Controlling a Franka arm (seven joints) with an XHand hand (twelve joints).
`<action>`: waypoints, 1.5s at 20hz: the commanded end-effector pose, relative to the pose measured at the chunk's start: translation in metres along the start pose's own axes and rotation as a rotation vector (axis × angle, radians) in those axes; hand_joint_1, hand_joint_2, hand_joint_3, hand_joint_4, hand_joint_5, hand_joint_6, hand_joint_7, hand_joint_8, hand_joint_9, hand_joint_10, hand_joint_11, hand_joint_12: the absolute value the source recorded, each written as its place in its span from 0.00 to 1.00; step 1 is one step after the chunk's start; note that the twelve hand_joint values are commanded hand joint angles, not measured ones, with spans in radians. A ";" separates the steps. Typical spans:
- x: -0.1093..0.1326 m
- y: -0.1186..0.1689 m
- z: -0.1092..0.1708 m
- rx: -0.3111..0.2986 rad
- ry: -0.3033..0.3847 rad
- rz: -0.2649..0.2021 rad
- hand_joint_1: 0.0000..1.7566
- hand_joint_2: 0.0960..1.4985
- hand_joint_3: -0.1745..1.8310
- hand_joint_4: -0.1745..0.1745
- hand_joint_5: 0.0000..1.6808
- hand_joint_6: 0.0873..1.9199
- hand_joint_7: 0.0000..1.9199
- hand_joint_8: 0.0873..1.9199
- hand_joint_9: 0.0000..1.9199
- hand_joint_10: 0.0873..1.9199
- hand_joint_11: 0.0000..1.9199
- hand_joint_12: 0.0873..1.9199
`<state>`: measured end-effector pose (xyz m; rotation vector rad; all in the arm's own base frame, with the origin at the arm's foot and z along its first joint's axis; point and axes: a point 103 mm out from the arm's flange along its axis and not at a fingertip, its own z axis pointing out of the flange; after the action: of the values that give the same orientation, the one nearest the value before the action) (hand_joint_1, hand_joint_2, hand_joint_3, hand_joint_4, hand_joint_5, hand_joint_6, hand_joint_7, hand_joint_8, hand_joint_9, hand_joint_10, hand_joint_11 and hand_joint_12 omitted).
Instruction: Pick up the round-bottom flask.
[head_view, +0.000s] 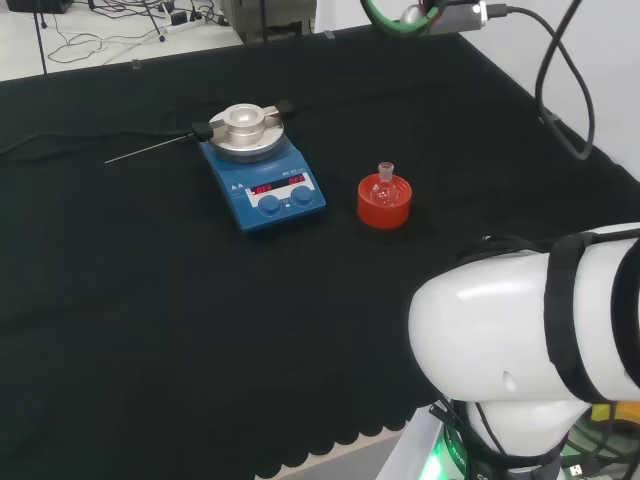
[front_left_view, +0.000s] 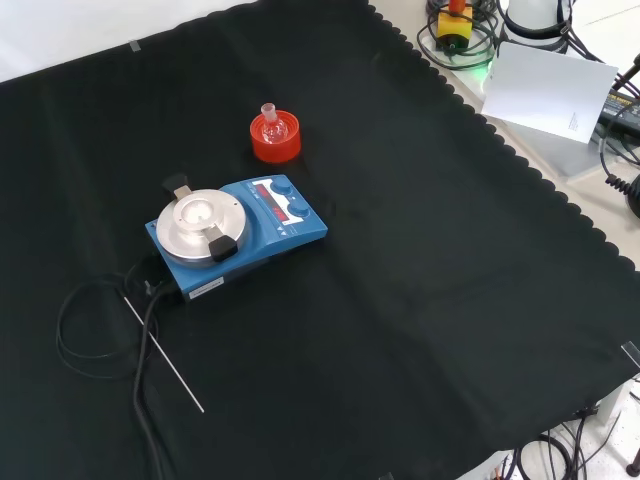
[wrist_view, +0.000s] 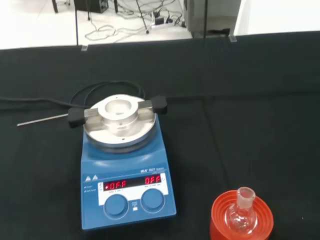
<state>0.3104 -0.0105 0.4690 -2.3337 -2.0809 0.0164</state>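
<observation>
Clear round-bottom flask (head_view: 384, 185) upright in red ring stand (head_view: 384, 203), right of blue stirrer plate (head_view: 262, 180) mid-frame in the head view, hand's state cannot be told

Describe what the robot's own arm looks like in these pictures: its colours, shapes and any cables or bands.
In the head view the arm is a big, smooth, glossy white rounded link at the right. A black band wraps around it. Its base below glows green. In the front view the white base stands past the cloth's far edge, ringed by black cables.
</observation>
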 end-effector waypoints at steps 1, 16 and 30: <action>-0.032 0.011 0.050 0.052 0.025 0.080 0.08 0.84 0.24 0.41 0.21 0.15 0.05 0.28 0.09 0.33 0.00 0.66; -0.088 0.080 0.152 0.061 0.078 0.112 0.25 0.74 0.21 0.36 0.25 0.12 0.07 0.30 0.13 0.34 0.00 0.69; -0.102 0.123 0.251 0.179 0.132 0.142 0.47 0.48 0.37 0.32 0.35 0.10 0.10 0.32 0.19 0.34 0.03 0.73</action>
<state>0.3945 -0.1114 0.2516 -2.3027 -1.8069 0.1012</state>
